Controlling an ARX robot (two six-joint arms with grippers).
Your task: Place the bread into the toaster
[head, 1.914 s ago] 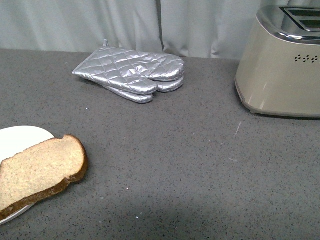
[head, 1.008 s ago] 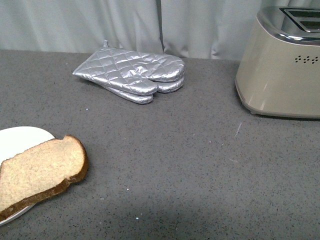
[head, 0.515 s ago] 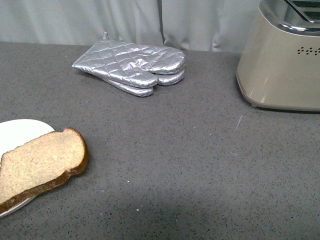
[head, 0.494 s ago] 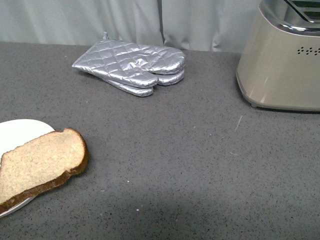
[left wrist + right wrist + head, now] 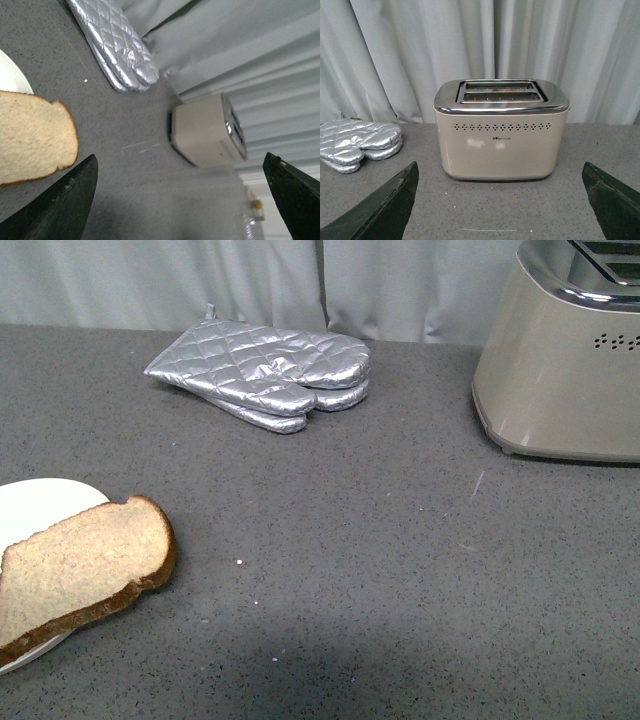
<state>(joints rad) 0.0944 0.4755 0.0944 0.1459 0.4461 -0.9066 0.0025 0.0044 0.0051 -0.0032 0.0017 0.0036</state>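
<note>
Bread [image 5: 85,575] unmoved, dome toward toaster [image 5: 560,370]

**A:** so where's each cam looking from?

**B:** front one looks down across the counter [image 5: 400,590] toward the curtain [image 5: 250,280], with the toaster [image 5: 565,370] cut off at the right edge. Left wrist is tilted, looking down from close to the bread [image 5: 30,135]. Right wrist faces the toaster straight on, fairly near. All three catch the toaster and mitts [image 5: 265,375].

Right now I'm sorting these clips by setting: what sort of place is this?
Probably a kitchen counter, perhaps staged: a toaster, silver oven mitts and a bread slice on a white plate sit on a grey speckled worktop, curtains behind.
</note>
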